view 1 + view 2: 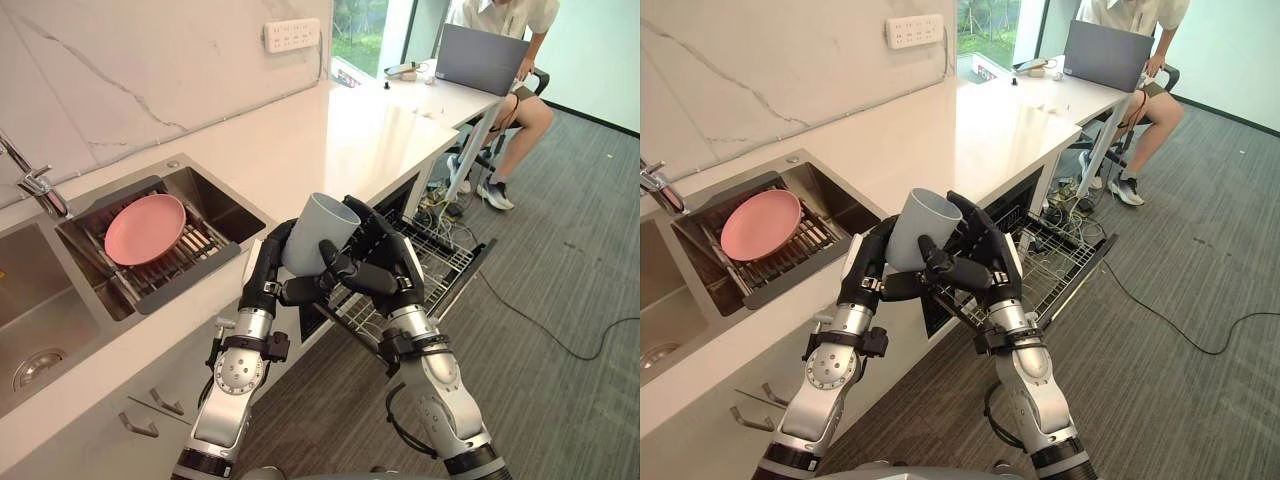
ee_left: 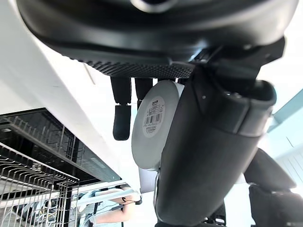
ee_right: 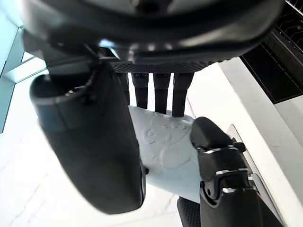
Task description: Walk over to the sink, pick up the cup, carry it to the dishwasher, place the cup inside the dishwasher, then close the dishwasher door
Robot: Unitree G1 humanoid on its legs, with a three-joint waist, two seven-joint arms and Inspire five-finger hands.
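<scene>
Clasped from both sides, left hand (image 1: 268,262) and right hand (image 1: 380,262) each curled round a tilted grey cup (image 1: 316,232), likely for steadiness; held by the worktop (image 1: 330,140) edge, just short of the pulled-out dishwasher rack (image 1: 445,262).

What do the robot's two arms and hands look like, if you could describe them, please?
The left arm and right arm are silver-grey, with rounded joint housings and black collars at the wrists. The left hand and right hand are matte black, with blocky segmented fingers and a dotted textured strip along the palm's edge.
</scene>
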